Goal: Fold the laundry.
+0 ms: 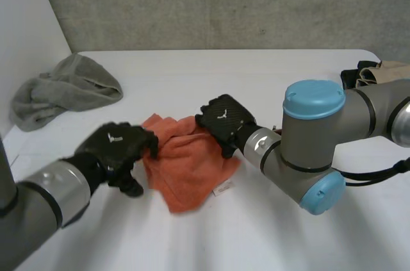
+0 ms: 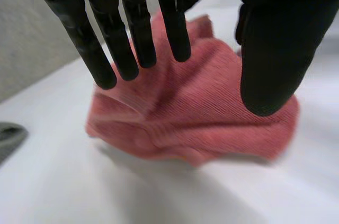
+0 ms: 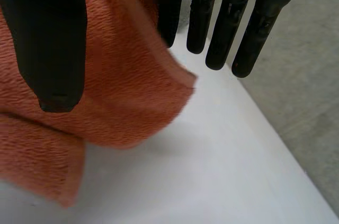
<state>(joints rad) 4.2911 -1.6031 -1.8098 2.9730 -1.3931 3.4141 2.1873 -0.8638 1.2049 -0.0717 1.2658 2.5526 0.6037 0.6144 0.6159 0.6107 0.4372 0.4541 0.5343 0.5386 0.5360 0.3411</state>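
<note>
Judging from how things lie, we are at the very start of folding: the orange cloth sits rumpled on the desk between the two hands, not yet spread flat. We see the left robot hand at one end of the cloth, its fingers straight and spread, with the thumb well away from them. The cloth bunches just beyond the fingertips and nothing is gripped, though in the head view a fingertip seems to touch the edge.

The right robot hand rests on the opposite end. There a flap of the cloth rises off the desk and runs up between the thumb and the nearest straight finger, so we read it as pinched, if lightly.

Next, we think, the left robot hand must close on its own corner, and then both must draw apart to pull the cloth flat. A grey towel waits well beyond the left robot hand, apart from the cloth.
</note>
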